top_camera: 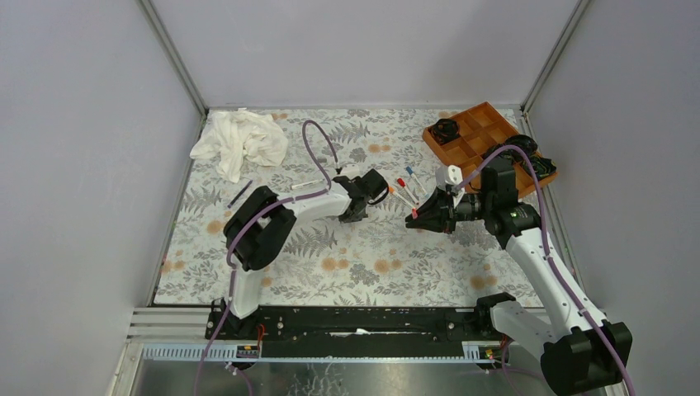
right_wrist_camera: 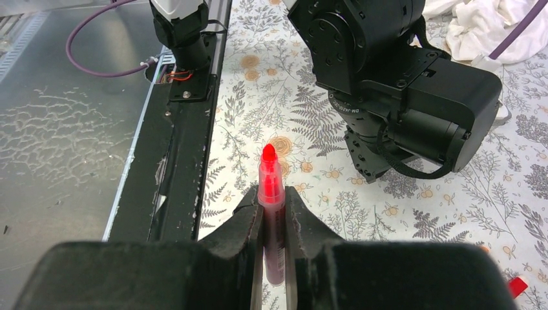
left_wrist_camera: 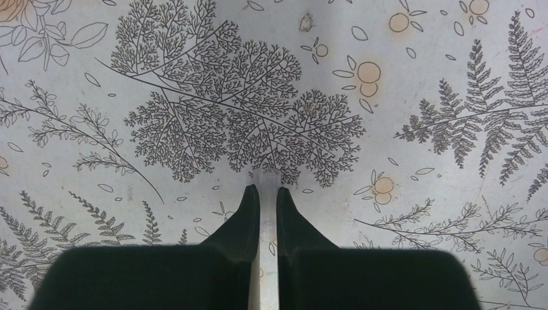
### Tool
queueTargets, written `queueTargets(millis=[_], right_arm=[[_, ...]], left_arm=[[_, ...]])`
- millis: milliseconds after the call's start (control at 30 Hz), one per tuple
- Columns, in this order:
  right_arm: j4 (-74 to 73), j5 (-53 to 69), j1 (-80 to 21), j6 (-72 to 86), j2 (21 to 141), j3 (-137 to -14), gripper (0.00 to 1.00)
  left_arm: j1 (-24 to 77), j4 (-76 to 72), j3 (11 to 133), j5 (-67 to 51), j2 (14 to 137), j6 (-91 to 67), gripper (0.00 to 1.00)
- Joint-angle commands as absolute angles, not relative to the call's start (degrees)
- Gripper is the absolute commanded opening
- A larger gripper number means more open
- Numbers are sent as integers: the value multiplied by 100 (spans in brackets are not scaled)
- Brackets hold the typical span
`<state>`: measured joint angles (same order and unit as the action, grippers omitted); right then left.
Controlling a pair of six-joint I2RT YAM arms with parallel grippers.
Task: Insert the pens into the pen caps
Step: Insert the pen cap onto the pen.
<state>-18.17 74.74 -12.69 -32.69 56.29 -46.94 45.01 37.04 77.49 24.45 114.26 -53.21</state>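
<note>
My right gripper point(right_wrist_camera: 274, 190) is shut on a red-tipped pen point(right_wrist_camera: 269, 174), its tip sticking out past the fingertips. From above, this gripper point(top_camera: 415, 219) hangs over the mat's middle, pointing left at the left arm. My left gripper point(top_camera: 353, 213) points down at the mat. In the left wrist view its fingers point(left_wrist_camera: 249, 213) stand almost together around a thin whitish blurred thing point(left_wrist_camera: 267, 181); I cannot tell if it is a pen or a cap. Loose pens with a red end point(top_camera: 403, 186) and a blue end point(top_camera: 413, 176) lie between the grippers. A white pen point(top_camera: 308, 183) and a dark pen point(top_camera: 239, 194) lie further left.
A crumpled white cloth point(top_camera: 241, 142) lies at the back left. An orange compartment tray point(top_camera: 487, 140) with black rosette objects stands at the back right. The loose pen with a red end point(right_wrist_camera: 517, 286) lies on the mat. The black rail point(top_camera: 355, 318) runs along the near edge.
</note>
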Motion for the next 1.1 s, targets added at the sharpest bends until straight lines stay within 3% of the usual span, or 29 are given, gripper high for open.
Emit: queueTargets(millis=[0, 267, 633, 833, 1067], right_arm=[[-1767, 7792, -1257, -3219, 5592, -4664, 0], [-278, 8137, -1265, -1905, 5660, -4102, 0], [-108, 8097, -1290, -1750, 5804, -4052, 0], [-114, 8114, -1291, -1740, 5792, -4061, 0], [-125, 8130, -1288, -1740, 5766, -4076, 0]], left_arm=[[4535, 3918, 7565, 2403, 11427, -5136, 3], [4495, 3298, 7245, 2183, 10665, -4978, 1], [4439, 4101, 7328, 2551, 11415, -4205, 5], [4448, 4560, 7608, 2749, 11685, -3841, 25], [4529, 4834, 7798, 2883, 11888, -3534, 33]])
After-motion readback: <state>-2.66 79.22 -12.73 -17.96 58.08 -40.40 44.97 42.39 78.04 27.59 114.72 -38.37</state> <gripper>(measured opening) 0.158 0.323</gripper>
